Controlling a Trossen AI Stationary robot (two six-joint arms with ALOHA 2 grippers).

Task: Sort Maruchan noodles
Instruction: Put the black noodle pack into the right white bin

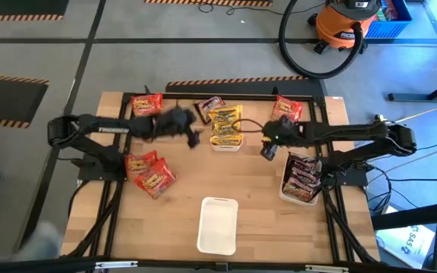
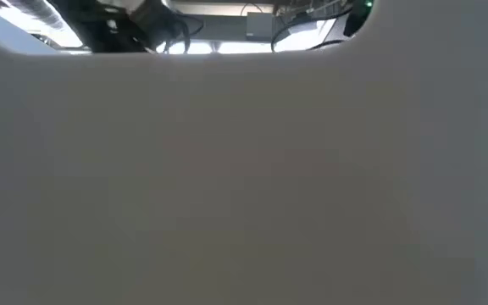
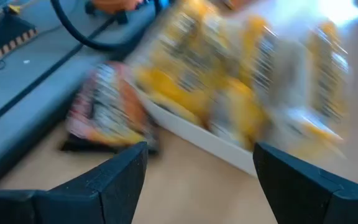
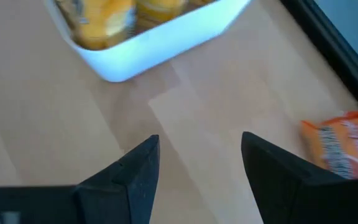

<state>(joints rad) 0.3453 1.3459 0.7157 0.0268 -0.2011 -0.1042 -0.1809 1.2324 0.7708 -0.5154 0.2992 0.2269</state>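
Yellow noodle packets [image 1: 226, 125] fill a white tray [image 1: 225, 145] at the table's far middle. A dark brown packet [image 1: 209, 108] lies flat on the table beside that tray. Red packets lie flat at the far left [image 1: 146, 104], far right [image 1: 287, 108] and left [image 1: 149, 171]. Dark packets [image 1: 302, 176] sit in a tray at the right. My left gripper [image 1: 194, 137] hovers just left of the yellow tray, open and empty [image 3: 201, 155], facing the brown packet [image 3: 107, 112]. My right gripper [image 1: 268, 149] is just right of the yellow tray, open and empty [image 4: 201, 146].
An empty white tray [image 1: 218, 224] stands at the near middle of the table. Bare wood lies between it and the yellow tray. A black frame [image 1: 332, 205] edges the table. A pale surface [image 2: 244, 186] fills most of the low view.
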